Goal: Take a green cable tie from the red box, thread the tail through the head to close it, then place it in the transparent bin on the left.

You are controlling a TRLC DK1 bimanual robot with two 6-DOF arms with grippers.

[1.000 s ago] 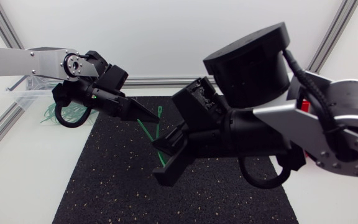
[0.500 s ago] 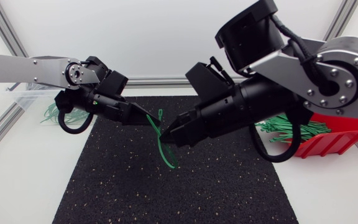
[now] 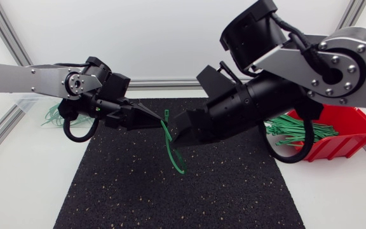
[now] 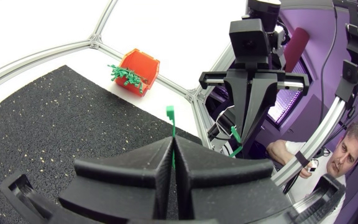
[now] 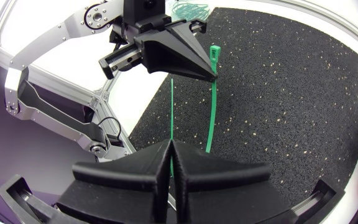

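The left gripper (image 4: 173, 142) is closed tight on the green cable tie (image 3: 166, 116), just below the head, which stands up ahead of the finger tips. The right gripper (image 5: 171, 144) is also clenched on the same tie (on the thin tail strand, as its own wrist view shows). The tie hangs as a bent loop above the black mat (image 3: 138, 191), between both grippers, near the middle. The red box (image 3: 345, 137), holding more green ties, is at the right. The transparent bin (image 3: 33, 102) is at the left, partly under the left arm.
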